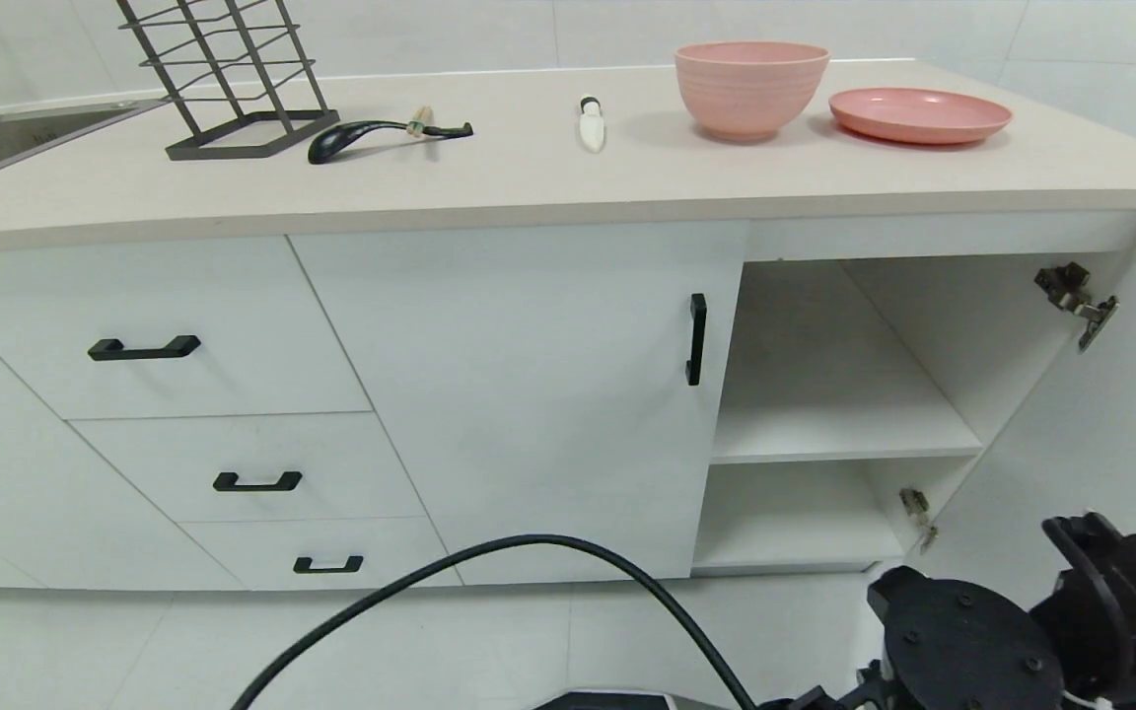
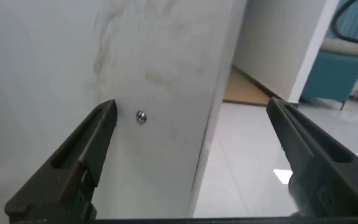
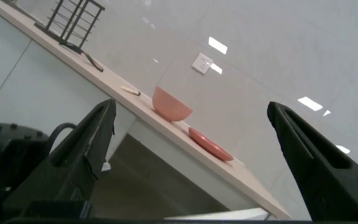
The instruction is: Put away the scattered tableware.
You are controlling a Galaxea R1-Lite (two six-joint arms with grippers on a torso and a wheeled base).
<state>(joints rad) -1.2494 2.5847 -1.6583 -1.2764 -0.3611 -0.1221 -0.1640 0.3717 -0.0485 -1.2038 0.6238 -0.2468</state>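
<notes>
Pink bowl [image 1: 751,87] and pink plate [image 1: 920,113], countertop's [image 1: 529,177] right end: probably light, stiff, slippery; grasp at the rim. Left gripper [image 2: 191,118] and right gripper [image 3: 191,118] both released, empty.

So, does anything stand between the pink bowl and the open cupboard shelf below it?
The countertop does. The pink bowl sits on the counter above the cupboard shelf, whose door is swung open.

L gripper [image 2: 191,104]: jaws spread wide, dark tapered fingers [image 2: 73,168] one each side of the gap, tips level w/ each other. R gripper [image 3: 191,107]: same, jaws wide apart. R arm [image 1: 982,631]: black joint housing, held low.
</notes>
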